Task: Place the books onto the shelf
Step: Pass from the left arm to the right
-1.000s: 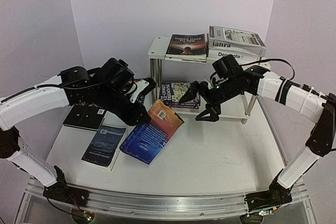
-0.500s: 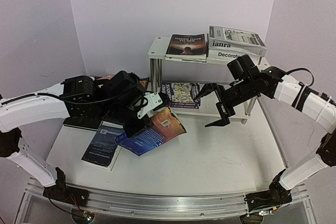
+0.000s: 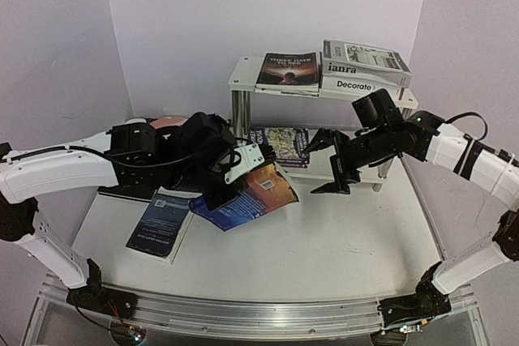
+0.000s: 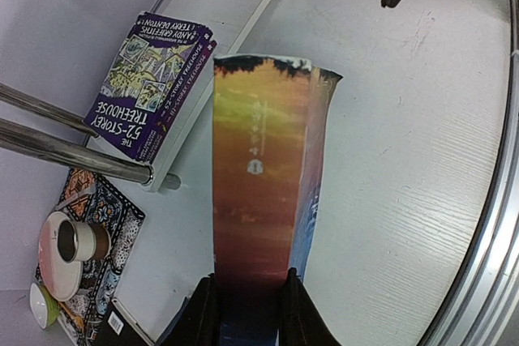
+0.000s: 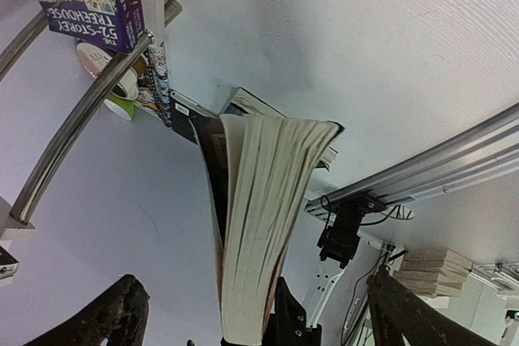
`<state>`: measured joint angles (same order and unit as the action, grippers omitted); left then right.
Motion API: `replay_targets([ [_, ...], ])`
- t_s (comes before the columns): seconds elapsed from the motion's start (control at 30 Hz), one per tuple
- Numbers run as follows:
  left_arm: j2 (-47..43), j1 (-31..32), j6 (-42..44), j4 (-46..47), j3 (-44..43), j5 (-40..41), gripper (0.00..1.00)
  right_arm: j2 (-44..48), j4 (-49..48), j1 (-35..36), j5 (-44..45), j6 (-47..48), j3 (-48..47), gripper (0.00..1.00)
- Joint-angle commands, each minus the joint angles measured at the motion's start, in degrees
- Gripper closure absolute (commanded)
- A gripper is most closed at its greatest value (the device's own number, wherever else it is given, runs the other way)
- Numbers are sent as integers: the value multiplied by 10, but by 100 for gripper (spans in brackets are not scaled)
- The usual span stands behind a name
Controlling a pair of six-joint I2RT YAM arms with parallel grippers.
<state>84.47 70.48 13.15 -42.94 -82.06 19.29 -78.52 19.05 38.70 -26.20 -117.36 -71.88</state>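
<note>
We judge that the step in hand is carrying one book to the shelf (image 3: pixel 243 79). The left gripper (image 4: pixel 247 313) is clamped on the short end of a thick paperback (image 4: pixel 259 176) and holds it in the air above the table (image 3: pixel 340 241), toward its far edge, just before the lower board. The right gripper (image 3: pixel 324 164) has its jaws wide apart and holds nothing. It faces the free end of the book, near it but not touching, so a hand-over or a support seems possible.

The next move, we think, calls for laying the book flat and sliding it under the top board, between the chrome legs, on or beside the purple Treehouse paperbacks (image 3: pixel 280 145) at the left end of the lower board.

The held book has an orange cover that goes to dark blue. Its pages spread a little at the free end, so it may sag.
</note>
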Motion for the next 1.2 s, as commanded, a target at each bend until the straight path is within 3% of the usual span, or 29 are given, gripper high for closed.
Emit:
replay_targets([
  [0.0, -11, 2, 23, 111, -39, 31, 100, -4, -65, 24, 30, -71, 8, 6],
  [0.4, -6, 3, 33, 130, -60, 32, 100, -26, -96, 59, 37, -105, 25, 5],
  [0.57, -12, 2, 23, 142, -59, 15, 100, -26, -131, 60, 53, -126, 42, 12],
  [0.77, -20, 3, 7, 164, -51, 2, 100, -21, -138, 61, 61, -134, 44, 39],
  [1.03, -25, 2, 8, 179, -51, 1, 100, -9, -138, 62, 64, -142, 55, 63],
  [1.13, -27, 3, 7, 181, -50, 0, 100, -5, -139, 61, 67, -143, 59, 93],
  [1.17, -27, 2, 5, 181, -49, 1, 96, -2, -139, 61, 69, -141, 58, 100],
])
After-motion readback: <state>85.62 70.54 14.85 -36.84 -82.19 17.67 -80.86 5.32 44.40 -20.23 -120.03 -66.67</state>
